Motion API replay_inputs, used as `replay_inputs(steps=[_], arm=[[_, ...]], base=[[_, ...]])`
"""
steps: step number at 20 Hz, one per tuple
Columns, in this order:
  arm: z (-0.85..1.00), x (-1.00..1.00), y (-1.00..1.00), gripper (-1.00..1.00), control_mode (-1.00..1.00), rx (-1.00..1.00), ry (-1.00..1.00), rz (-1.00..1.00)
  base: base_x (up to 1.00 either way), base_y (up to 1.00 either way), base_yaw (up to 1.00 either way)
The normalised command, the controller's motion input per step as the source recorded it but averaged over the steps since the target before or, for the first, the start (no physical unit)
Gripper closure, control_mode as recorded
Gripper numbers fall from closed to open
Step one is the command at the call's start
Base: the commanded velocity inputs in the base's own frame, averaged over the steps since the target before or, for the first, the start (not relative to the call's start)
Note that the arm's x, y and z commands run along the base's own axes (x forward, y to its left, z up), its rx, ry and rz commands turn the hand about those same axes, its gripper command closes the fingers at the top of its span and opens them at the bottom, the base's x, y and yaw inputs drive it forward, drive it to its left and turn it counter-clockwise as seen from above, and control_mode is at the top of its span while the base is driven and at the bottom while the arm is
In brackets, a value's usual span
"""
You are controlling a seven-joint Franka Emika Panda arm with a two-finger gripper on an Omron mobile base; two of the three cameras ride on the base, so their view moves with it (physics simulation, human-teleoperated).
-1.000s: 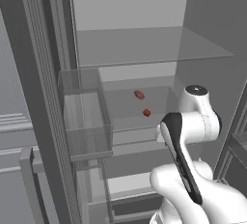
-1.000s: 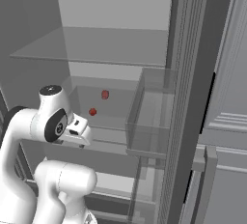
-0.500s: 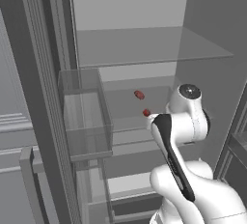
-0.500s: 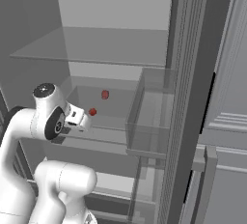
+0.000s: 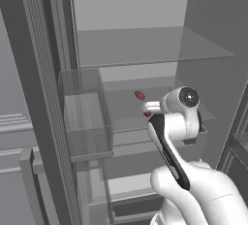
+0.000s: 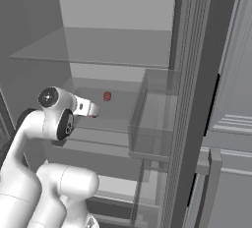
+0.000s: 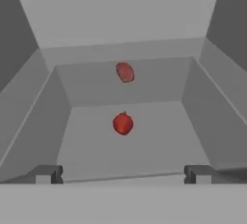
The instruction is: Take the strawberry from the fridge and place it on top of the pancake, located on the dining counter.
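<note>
Reddish oval item (image 7: pixel 125 72) lying far back; pale panelled cabinets (image 6: pixel 236 143) alongside

3 cams, all aimed into the open fridge (image 5: pixel 131 49).
Left base cam: behind arm on its left, close, looking fwd and slightly down at the shelves; arm rises lower right. Right base cam: same, mirrored from the right; arm lower left. Both share the clear shelf and the 2 red items (image 5: pixel 140 94) (image 6: pixel 107 96). Hand cam: inside the fridge, near, facing the far wall along that shelf, same 2 items (image 7: pixel 123 123) ahead.
</note>
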Motion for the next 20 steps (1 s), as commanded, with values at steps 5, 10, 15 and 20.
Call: replay_inputs(steps=[5, 10, 15, 20], arm=[[0.12, 0.58, 0.00, -1.00, -1.00, 0.00, 0.18, 0.01], [-0.20, 0.31, 0.00, -1.00, -1.00, 0.00, 0.18, 0.00], [-0.42, 0.11, 0.00, -1.00, -1.00, 0.00, 0.08, 0.00], [-0.24, 0.21, 0.00, -1.00, -1.00, -0.02, 0.00, 0.00]], base=[[0.00, 0.00, 0.00], [0.00, 0.00, 0.00], [0.00, 0.00, 0.00], [0.00, 0.00, 0.00]])
